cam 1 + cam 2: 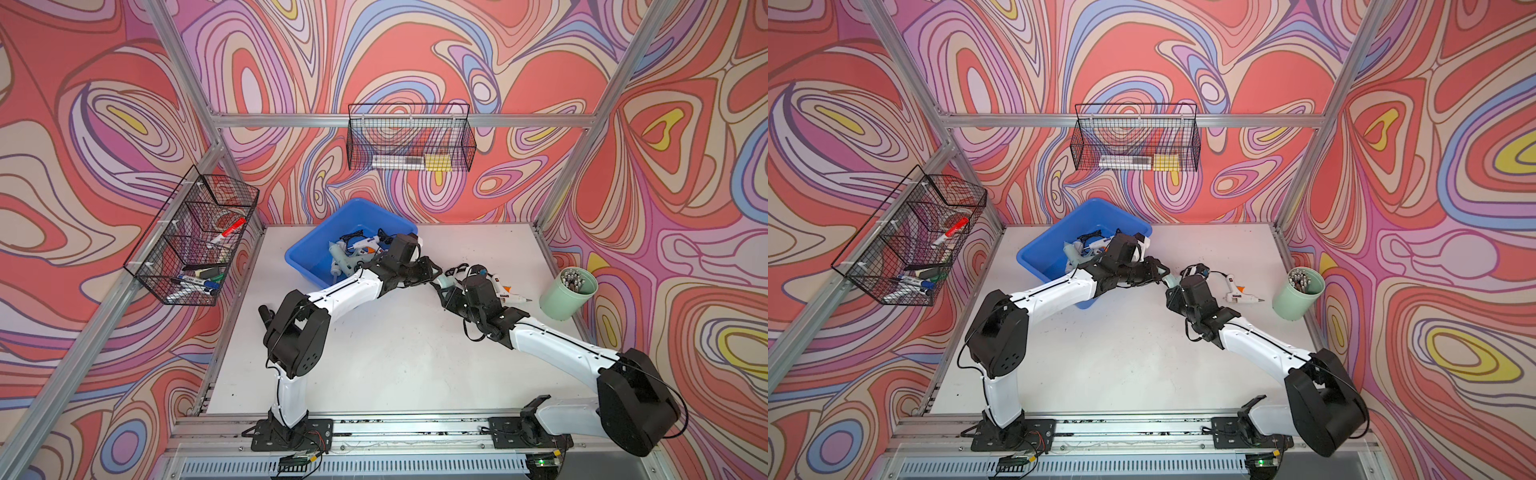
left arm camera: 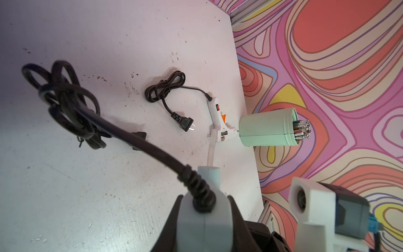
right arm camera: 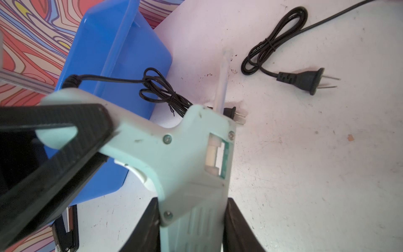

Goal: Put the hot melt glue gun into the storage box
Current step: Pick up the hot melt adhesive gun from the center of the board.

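Note:
A pale mint hot melt glue gun (image 3: 174, 141) hangs above the table between both arms, just right of the storage box (image 1: 357, 204), a bright blue tub. My right gripper (image 3: 192, 224) is shut on its barrel. My left gripper (image 2: 204, 218) is shut on the butt of its handle, where the black cord (image 2: 65, 102) comes out and dangles in a bundle. In both top views the two grippers meet at the gun (image 1: 441, 282) (image 1: 1172, 281). Other glue guns (image 1: 353, 249) lie inside the box.
A white glue gun (image 1: 505, 289) with an orange trigger lies on the table at the right, its cord and plug (image 2: 183, 123) beside it. A pale green cup (image 1: 569, 293) of sticks stands by the right edge. Black wire baskets (image 1: 195, 241) (image 1: 411, 137) hang on the walls.

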`<control>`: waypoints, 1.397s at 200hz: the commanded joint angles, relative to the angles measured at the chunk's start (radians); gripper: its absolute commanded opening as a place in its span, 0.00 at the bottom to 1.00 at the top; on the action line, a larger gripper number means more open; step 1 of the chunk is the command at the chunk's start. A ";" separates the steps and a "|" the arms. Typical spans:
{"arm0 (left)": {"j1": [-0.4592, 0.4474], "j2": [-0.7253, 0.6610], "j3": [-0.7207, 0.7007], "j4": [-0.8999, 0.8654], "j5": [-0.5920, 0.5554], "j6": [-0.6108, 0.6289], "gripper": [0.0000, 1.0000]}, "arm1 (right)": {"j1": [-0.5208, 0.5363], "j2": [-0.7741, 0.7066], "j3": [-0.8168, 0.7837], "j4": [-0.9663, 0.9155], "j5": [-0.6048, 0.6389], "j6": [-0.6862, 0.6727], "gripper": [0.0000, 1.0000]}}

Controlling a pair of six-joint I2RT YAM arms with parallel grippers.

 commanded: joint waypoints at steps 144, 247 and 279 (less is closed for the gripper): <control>0.027 -0.048 0.453 -0.246 0.050 0.206 0.00 | 0.024 -0.368 -0.025 -0.195 0.252 -0.151 0.98; 0.267 -0.265 0.302 -0.204 -0.062 0.240 0.00 | 0.025 -0.436 -0.051 -0.251 0.310 -0.132 0.98; 0.348 -0.289 0.239 -0.150 -0.071 0.232 0.00 | 0.025 -0.423 -0.045 -0.249 0.308 -0.133 0.98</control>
